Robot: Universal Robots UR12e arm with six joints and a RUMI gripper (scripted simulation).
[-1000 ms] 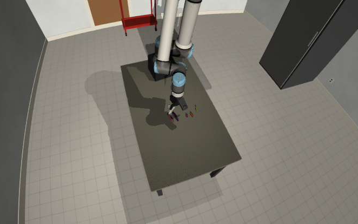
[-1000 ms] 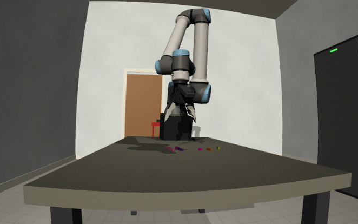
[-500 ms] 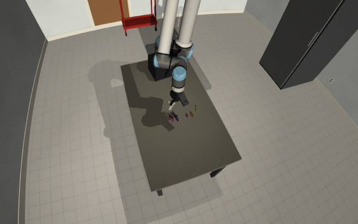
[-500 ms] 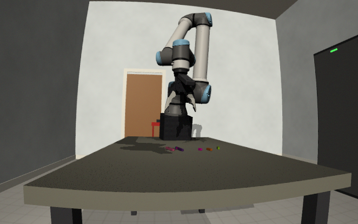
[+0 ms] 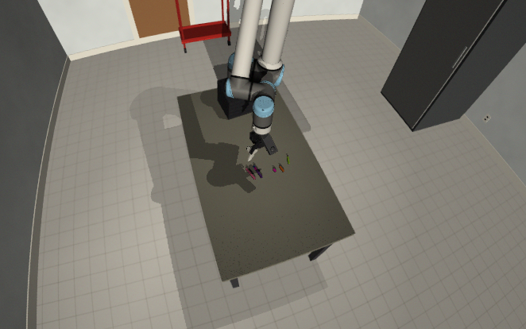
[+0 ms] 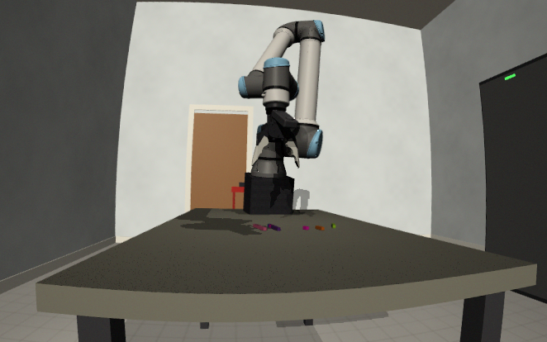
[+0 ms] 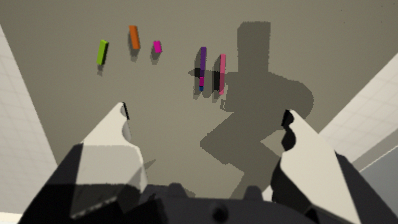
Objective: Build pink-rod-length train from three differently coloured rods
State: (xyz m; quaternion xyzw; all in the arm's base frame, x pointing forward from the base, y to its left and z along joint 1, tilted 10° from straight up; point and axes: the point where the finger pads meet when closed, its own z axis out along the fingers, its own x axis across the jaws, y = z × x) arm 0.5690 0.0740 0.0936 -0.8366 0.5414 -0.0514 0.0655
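My gripper (image 7: 205, 107) (image 6: 276, 164) is open and empty, high above the table. In the wrist view a purple rod (image 7: 203, 61), a short magenta rod (image 7: 201, 81) and a small blue rod (image 7: 201, 88) lie in a straight line, end to end and seemingly touching. The pink rod (image 7: 222, 74) (image 6: 259, 227) lies beside this line, roughly parallel, with a gap wider than a rod. A second magenta rod (image 7: 157, 47) (image 6: 306, 228), an orange rod (image 7: 134, 37) (image 6: 320, 228) and a lime rod (image 7: 102, 52) (image 6: 333, 225) lie apart to the left in the wrist view.
The rods lie on the table (image 5: 281, 212) (image 6: 267, 263), in front of the arm's black base (image 6: 268, 194). The arm's shadow falls over the table beside the pink rod. A dark cabinet (image 5: 432, 61) and a red cart (image 5: 205, 32) stand on the floor away from the table.
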